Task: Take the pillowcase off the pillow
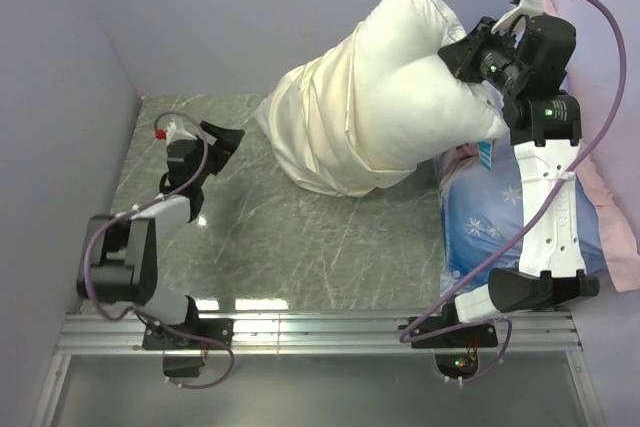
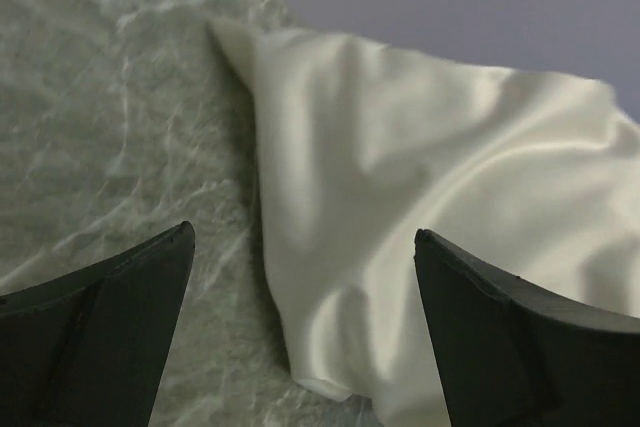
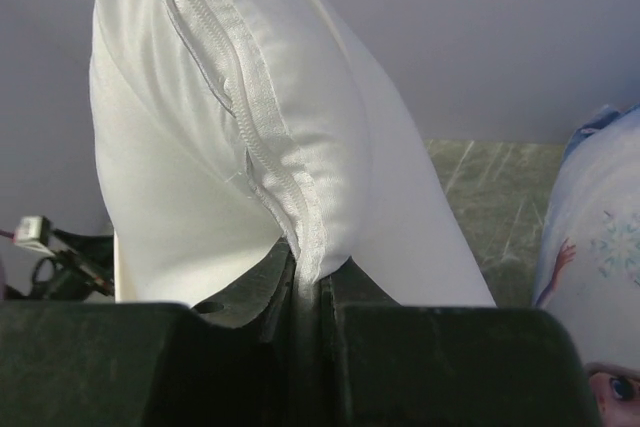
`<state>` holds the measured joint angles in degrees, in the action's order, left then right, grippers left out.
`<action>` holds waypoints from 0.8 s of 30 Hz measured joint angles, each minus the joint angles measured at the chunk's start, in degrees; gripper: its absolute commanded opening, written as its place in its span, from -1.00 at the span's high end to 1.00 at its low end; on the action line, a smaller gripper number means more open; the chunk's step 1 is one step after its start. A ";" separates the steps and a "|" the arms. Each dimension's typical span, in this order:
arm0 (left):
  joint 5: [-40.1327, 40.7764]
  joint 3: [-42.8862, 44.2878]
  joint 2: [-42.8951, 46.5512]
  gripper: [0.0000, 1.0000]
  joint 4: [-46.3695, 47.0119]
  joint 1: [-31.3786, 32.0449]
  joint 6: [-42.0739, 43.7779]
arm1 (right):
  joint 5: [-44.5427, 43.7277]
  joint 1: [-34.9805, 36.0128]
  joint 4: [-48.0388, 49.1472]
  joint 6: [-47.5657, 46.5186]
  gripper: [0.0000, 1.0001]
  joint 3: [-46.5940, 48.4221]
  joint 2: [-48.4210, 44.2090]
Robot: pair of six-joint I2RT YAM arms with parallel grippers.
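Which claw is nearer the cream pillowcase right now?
Left. The left claw hovers open just short of the pillowcase; the right claw is shut on the bare seam of the pillow, beyond the case's edge.

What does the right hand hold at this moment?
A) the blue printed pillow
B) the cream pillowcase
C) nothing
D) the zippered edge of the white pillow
D: the right wrist view shows the right hand shut on the pillow along its zippered seam.

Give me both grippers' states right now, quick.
Left gripper: open, jaws spread wide, holding nothing; the pillowcase lies ahead of it.
Right gripper: shut on the pillow, pinching its seamed edge.
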<state>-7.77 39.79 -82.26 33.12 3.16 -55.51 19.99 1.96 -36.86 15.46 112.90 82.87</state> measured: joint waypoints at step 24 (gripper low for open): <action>-19.89 20.98 -45.31 -0.85 29.90 4.50 -14.03 | 4.24 -14.23 1.40 5.73 1.00 -0.90 5.14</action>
<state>-27.66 60.77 -127.57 63.02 7.66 -69.54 24.23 -12.27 -35.46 21.19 112.01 88.01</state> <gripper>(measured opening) 0.912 0.133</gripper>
